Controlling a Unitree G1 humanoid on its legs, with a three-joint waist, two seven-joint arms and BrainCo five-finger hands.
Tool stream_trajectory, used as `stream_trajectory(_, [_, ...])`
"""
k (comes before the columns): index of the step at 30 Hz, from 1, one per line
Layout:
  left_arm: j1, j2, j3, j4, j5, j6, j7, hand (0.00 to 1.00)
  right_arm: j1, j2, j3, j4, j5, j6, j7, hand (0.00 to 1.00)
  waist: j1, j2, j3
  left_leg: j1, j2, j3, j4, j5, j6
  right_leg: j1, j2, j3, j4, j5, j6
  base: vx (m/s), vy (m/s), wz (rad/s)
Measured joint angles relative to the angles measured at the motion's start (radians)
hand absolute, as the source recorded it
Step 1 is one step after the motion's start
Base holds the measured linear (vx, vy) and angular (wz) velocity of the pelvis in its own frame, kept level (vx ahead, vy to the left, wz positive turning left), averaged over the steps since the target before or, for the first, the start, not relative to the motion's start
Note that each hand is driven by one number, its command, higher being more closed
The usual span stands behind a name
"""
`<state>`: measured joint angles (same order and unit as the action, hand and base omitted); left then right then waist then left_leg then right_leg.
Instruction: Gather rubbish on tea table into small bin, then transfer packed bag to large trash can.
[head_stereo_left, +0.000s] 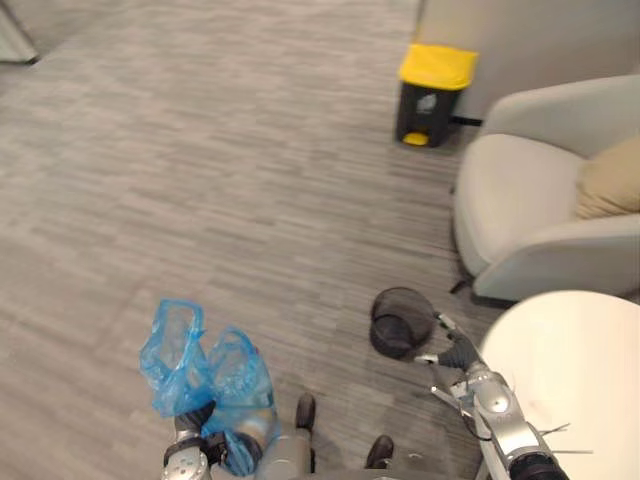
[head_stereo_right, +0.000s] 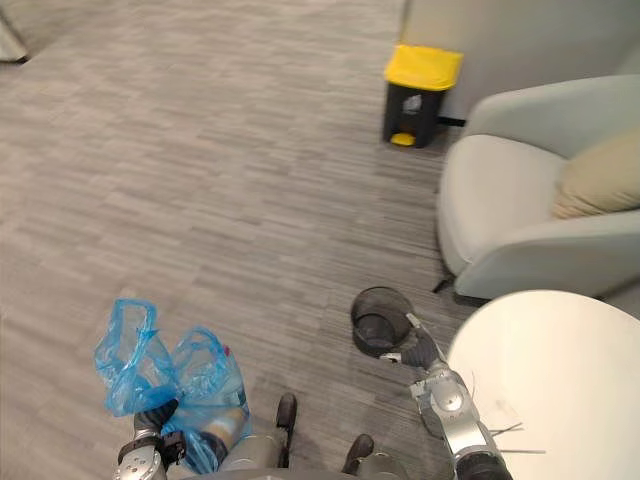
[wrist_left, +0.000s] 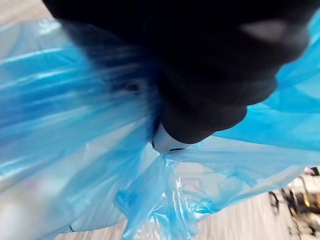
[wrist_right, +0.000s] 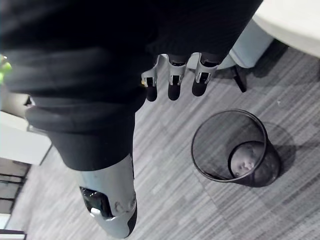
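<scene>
Gripping the blue bag (head_stereo_left: 235, 385) at its gathered neck, the left hand (head_stereo_left: 190, 430) is clenched low on the robot's left, above the floor (head_stereo_left: 200, 180). The bag's long axis runs from the fist away from the robot, its handle loop pointing that way. The right hand (head_stereo_left: 455, 352) hangs released, fingers (wrist_right: 173, 85) relaxed and empty, over the mesh bin (head_stereo_left: 400, 322), which stands upright by the round table's (head_stereo_left: 570, 370) edge. The yellow-lidded can (head_stereo_left: 432, 95) stands well apart at the floor's far edge, beside an armchair (head_stereo_left: 510, 210).
</scene>
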<state>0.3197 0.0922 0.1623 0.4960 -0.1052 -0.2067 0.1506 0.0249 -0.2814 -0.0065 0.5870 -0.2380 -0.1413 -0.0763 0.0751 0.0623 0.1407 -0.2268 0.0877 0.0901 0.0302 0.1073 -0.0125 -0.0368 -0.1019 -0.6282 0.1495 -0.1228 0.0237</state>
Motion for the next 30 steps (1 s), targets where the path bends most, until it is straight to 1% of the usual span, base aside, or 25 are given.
stream_trajectory(2, [0.017,-0.002,0.006,0.021,0.001,0.005,-0.008,1.0,-0.007,0.019,0.001,0.028,0.0,0.013,-0.014,0.0,0.017,-0.007,0.005,-0.002,-0.003,0.01,0.031,-0.001,0.001,0.006,-0.021,-0.004,0.033,-0.015,0.012,0.14,0.05,0.4])
stream_trajectory(3, [0.038,-0.002,0.008,0.028,0.003,0.007,-0.019,1.0,-0.019,0.039,0.004,0.031,0.0,0.014,-0.015,0.0,0.025,-0.022,0.017,-0.009,-0.016,0.011,0.082,-0.039,0.006,0.018,-0.039,0.001,0.044,-0.022,0.022,0.14,0.07,0.03])
stream_trajectory(4, [0.042,-0.002,0.008,0.028,0.004,0.007,-0.02,1.0,-0.022,0.041,0.005,0.033,0.0,0.014,-0.015,0.0,0.025,-0.023,0.019,-0.012,-0.019,0.012,0.094,-0.049,0.009,0.02,-0.042,0.001,0.048,-0.024,0.025,0.16,0.105,0.01])
stream_trajectory(6, [0.068,-0.002,0.008,0.026,0.017,0.007,-0.039,1.0,-0.05,0.046,0.009,0.061,0.0,0.015,-0.016,0.0,0.025,-0.039,0.034,-0.054,-0.037,0.018,0.255,-0.164,0.026,0.012,-0.099,0.01,0.151,-0.087,0.055,0.1,0.142,0.02])
stream_trajectory(7, [0.072,0.001,0.007,0.023,0.021,0.007,-0.043,1.0,-0.051,0.046,0.01,0.063,0.0,0.015,-0.016,0.0,0.023,-0.043,0.038,-0.064,-0.041,0.019,0.299,-0.196,0.03,0.011,-0.119,0.01,0.191,-0.113,0.064,0.07,0.151,0.14])
stream_trajectory(8, [0.074,0.015,0.006,0.022,0.031,0.007,-0.049,1.0,-0.05,0.051,0.015,0.063,0.0,0.019,-0.016,0.0,0.02,-0.056,0.049,-0.081,-0.058,0.014,0.381,-0.262,0.04,0.013,-0.162,0.012,0.275,-0.161,0.079,0.1,0.098,0.22])
stream_trajectory(9, [0.071,0.034,-0.001,0.015,0.039,0.01,-0.059,1.0,-0.046,0.062,0.016,0.06,0.0,0.022,-0.016,0.0,0.019,-0.071,0.065,-0.083,-0.071,-0.001,0.442,-0.316,0.045,-0.003,-0.199,0.053,0.395,-0.175,0.063,0.12,0.119,0.25])
stream_trajectory(10, [0.071,0.041,-0.007,0.002,0.041,0.014,-0.061,1.0,-0.041,0.064,0.017,0.053,0.001,0.025,-0.014,0.0,0.019,-0.072,0.073,-0.083,-0.073,-0.006,0.469,-0.335,0.054,-0.034,-0.209,0.108,0.475,-0.158,0.028,0.14,0.162,0.3])
stream_trajectory(11, [0.074,0.058,-0.02,-0.023,0.048,0.014,-0.063,1.0,-0.029,0.074,0.019,0.052,0.002,0.03,-0.014,0.0,0.015,-0.069,0.08,-0.078,-0.075,-0.021,0.499,-0.36,0.067,-0.117,-0.197,0.244,0.63,-0.087,-0.061,0.2,0.15,0.49])
stream_trajectory(12, [0.063,0.085,-0.027,-0.043,0.058,0.013,-0.063,1.0,-0.018,0.089,0.023,0.053,0.004,0.03,-0.014,0.0,0.007,-0.072,0.094,-0.058,-0.074,-0.063,0.503,-0.371,0.081,-0.196,-0.175,0.345,0.746,-0.073,-0.024,0.22,0.122,0.6])
stream_trajectory(13, [0.052,0.098,-0.029,-0.045,0.059,0.013,-0.062,1.0,-0.014,0.097,0.023,0.053,0.005,0.03,-0.013,0.0,0.0,-0.07,0.102,-0.058,-0.074,-0.082,0.502,-0.374,0.08,-0.219,-0.151,0.369,0.756,-0.108,0.007,0.2,0.015,0.73])
stream_trajectory(14, [0.035,0.11,-0.034,-0.049,0.059,0.013,-0.061,1.0,-0.015,0.106,0.024,0.052,0.015,0.029,-0.014,0.0,-0.011,-0.081,0.109,-0.055,-0.077,-0.111,0.496,-0.375,0.082,-0.249,-0.126,0.382,0.742,-0.138,0.008,0.22,-0.007,0.72])
stream_trajectory(16, [-0.026,0.134,-0.039,-0.055,0.059,0.013,-0.059,1.0,-0.018,0.107,0.021,0.052,0.045,0.028,-0.017,0.0,-0.016,-0.113,0.127,-0.041,-0.1,-0.152,0.468,-0.379,0.088,-0.335,-0.101,0.366,0.597,-0.14,0.011,0.28,-0.017,0.7])
stream_trajectory(19, [-0.076,0.129,-0.046,-0.055,0.058,0.012,-0.058,1.0,-0.019,0.105,0.014,0.049,0.065,0.029,-0.017,0.0,-0.039,-0.114,0.137,-0.005,-0.116,-0.189,0.452,-0.414,0.079,-0.376,-0.099,0.332,0.341,-0.074,0.071,0.28,-0.044,0.55])
stream_trajectory(20, [-0.089,0.131,-0.047,-0.055,0.058,0.011,-0.057,1.0,-0.006,0.104,0.009,0.038,0.072,0.029,-0.017,0.0,-0.045,-0.121,0.134,0.019,-0.126,-0.202,0.451,-0.441,0.069,-0.381,-0.098,0.334,0.284,-0.045,0.071,0.28,-0.078,0.42])
stream_trajectory(21, [-0.093,0.131,-0.047,-0.055,0.059,0.011,-0.056,1.0,0.004,0.104,0.005,0.026,0.072,0.029,-0.016,0.0,-0.05,-0.124,0.132,0.031,-0.129,-0.209,0.452,-0.457,0.065,-0.386,-0.1,0.339,0.281,-0.036,0.064,0.48,-0.202,0.53])
stream_trajectory(22, [-0.09,0.13,-0.046,-0.055,0.059,0.011,-0.058,1.0,0.023,0.104,-0.001,0.013,0.075,0.029,-0.011,0.0,-0.065,-0.126,0.122,0.059,-0.128,-0.228,0.447,-0.488,0.061,-0.381,-0.091,0.334,0.288,-0.024,0.038,0.6,-0.286,0.39])
stream_trajectory(23, [-0.072,0.121,-0.042,-0.055,0.059,0.011,-0.058,1.0,0.051,0.103,-0.002,0.015,0.079,0.03,-0.009,0.0,-0.065,-0.124,0.097,0.116,-0.095,-0.228,0.418,-0.507,0.034,-0.35,-0.054,0.33,0.278,-0.007,0.004,0.66,-0.313,0.33])
stream_trajectory(24, [-0.058,0.111,-0.041,-0.057,0.059,0.011,-0.058,1.0,0.06,0.098,-0.002,0.014,0.079,0.029,-0.009,0.0,-0.063,-0.109,0.085,0.127,-0.066,-0.226,0.45,-0.51,0.015,-0.318,-0.031,0.326,0.253,0.004,-0.012,0.53,-0.201,0.16])
stream_trajectory(25, [-0.05,0.107,-0.041,-0.059,0.059,0.009,-0.062,1.0,0.072,0.096,-0.007,0.018,0.079,0.03,-0.009,0.0,-0.067,-0.087,0.08,0.089,-0.027,-0.212,0.577,-0.493,-0.011,-0.286,0.014,0.314,0.239,0.015,-0.033,0.65,-0.263,-0.16])
stream_trajectory(26, [-0.042,0.104,-0.038,-0.06,0.059,0.011,-0.063,1.0,0.079,0.096,0.0,0.017,0.079,0.032,-0.007,0.0,-0.055,-0.07,0.08,0.032,0.03,-0.174,0.766,-0.427,-0.062,-0.226,0.08,0.318,0.201,0.001,-0.06,0.8,-0.296,-0.59])
stream_trajectory(27, [-0.017,0.1,-0.029,-0.06,0.059,0.016,-0.063,1.0,0.069,0.099,0.014,0.008,0.08,0.031,-0.008,0.0,-0.048,-0.067,0.079,-0.043,0.079,-0.141,0.95,-0.284,-0.012,-0.159,0.136,0.349,0.154,-0.01,-0.087,0.81,-0.306,-0.89])
stream_trajectory(28, [-0.011,0.098,-0.026,-0.06,0.059,0.018,-0.064,1.0,0.06,0.1,0.015,0.007,0.08,0.03,-0.01,0.0,-0.031,-0.072,0.082,-0.06,0.09,-0.128,1.01,-0.296,-0.009,-0.132,0.152,0.372,0.14,-0.015,-0.097,0.7,-0.191,-1.18])
stream_trajectory(29, [-0.014,0.092,-0.023,-0.06,0.059,0.025,-0.064,1.0,0.045,0.1,0.012,0.009,0.081,0.03,-0.013,0.0,-0.008,-0.091,0.092,-0.097,0.084,-0.105,1.068,-0.356,-0.001,-0.07,0.17,0.436,0.103,-0.023,-0.108,0.68,-0.134,-1.15])
stream_trajectory(30, [-0.028,0.089,-0.023,-0.063,0.059,0.026,-0.064,1.0,0.027,0.1,0.005,0.011,0.083,0.029,-0.017,0.0,0.0,-0.113,0.105,-0.145,0.053,-0.087,1.06,-0.397,0.004,-0.008,0.17,0.483,0.061,-0.026,-0.112,0.66,-0.103,-1.03])
